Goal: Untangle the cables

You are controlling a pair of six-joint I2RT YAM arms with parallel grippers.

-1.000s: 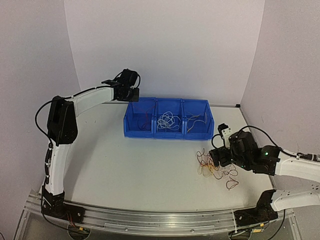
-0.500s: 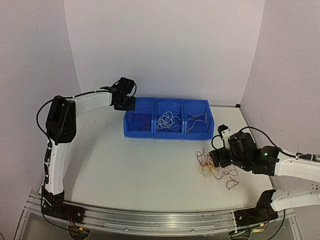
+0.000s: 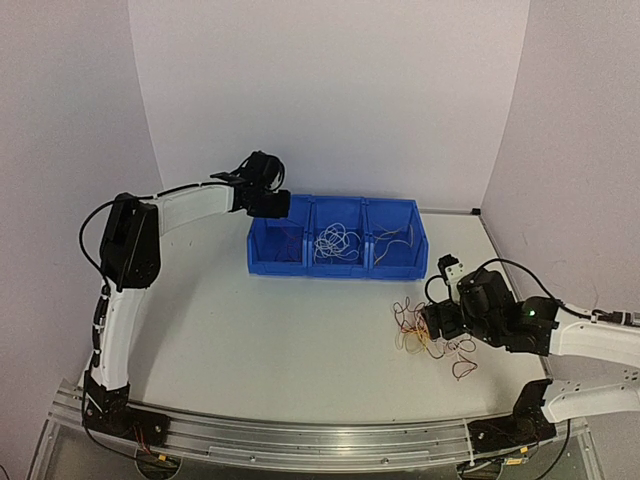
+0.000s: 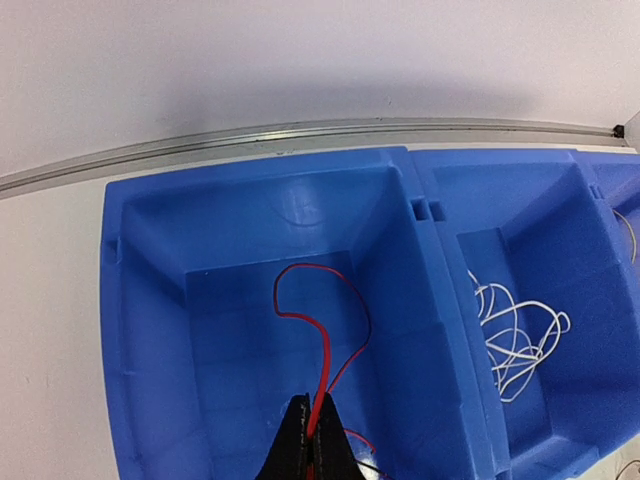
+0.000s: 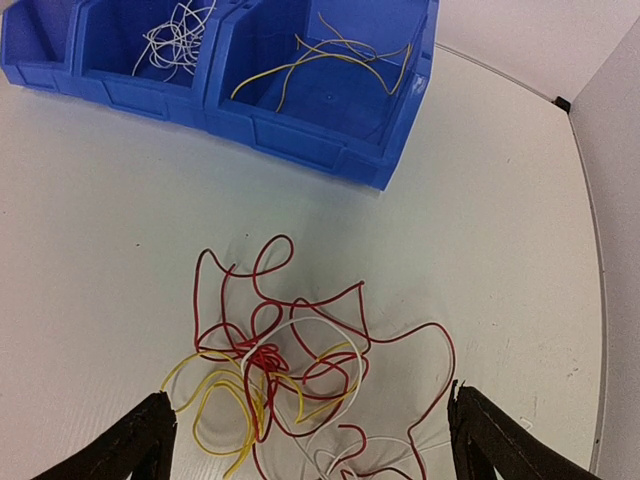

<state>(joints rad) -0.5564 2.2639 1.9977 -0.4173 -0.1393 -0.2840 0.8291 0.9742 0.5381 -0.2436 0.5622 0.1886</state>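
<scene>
Looking through the left wrist view, you have the left end effector pressed together on a red wire. The wire runs straight ahead from the fingertips, over the floor of the left bin, then loops back, so its length lies inside that compartment. Parting the fingers there looks enough to drop it in.

The tangle of red, yellow and white cables sits on the table, on the near side of the bins and well apart from the left arm. Your right end effector hangs just over it, fingers spread wide with the bundle between them. That makes the right arm the nearer one for the next pick, and I judge a red loop on the bundle's far edge, toward the bins, the easiest strand
</scene>
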